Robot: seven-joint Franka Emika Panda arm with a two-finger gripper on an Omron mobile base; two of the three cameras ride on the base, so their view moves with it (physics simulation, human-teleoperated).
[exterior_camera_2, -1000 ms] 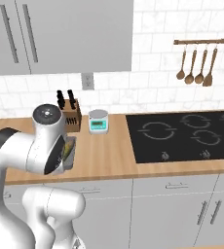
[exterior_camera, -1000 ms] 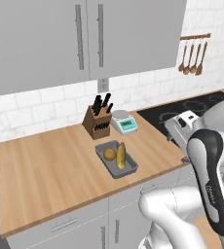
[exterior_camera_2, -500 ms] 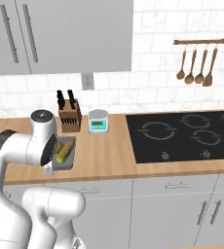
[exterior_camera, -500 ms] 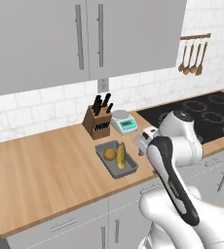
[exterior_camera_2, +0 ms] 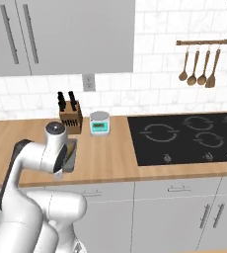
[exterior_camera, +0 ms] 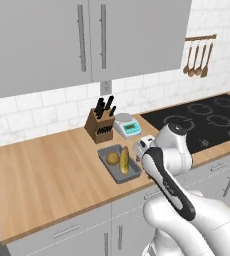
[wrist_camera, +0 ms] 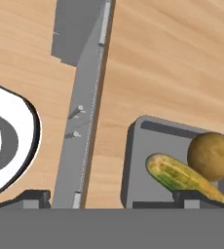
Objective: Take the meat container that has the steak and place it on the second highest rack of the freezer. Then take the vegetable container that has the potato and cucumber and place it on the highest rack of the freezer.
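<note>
A wooden countertop [exterior_camera: 52,165] runs along a white tiled wall [exterior_camera: 32,112]. On it, toward the back, a knife block [exterior_camera: 100,125] with dark handles stands just beside a small kitchen scale [exterior_camera: 127,125], the scale at the block's 3 o'clock. Farther toward 3 o'clock a black cooktop [exterior_camera: 202,120] is set into the surface. Grey wall cabinets [exterior_camera: 87,40] with vertical bar handles hang above, at 12 o'clock. Wooden spoons [exterior_camera_2: 200,64] hang from a rail [exterior_camera_2: 202,42] on the wall over the cooktop. Grey drawer fronts [exterior_camera_2: 174,197] with slim handles sit beneath the countertop's edge, at 6 o'clock.

tray [exterior_camera: 118,174]: potato [exterior_camera: 112,158], cucumber [exterior_camera: 124,160] | arm [exterior_camera: 164,165] beside tray
</note>
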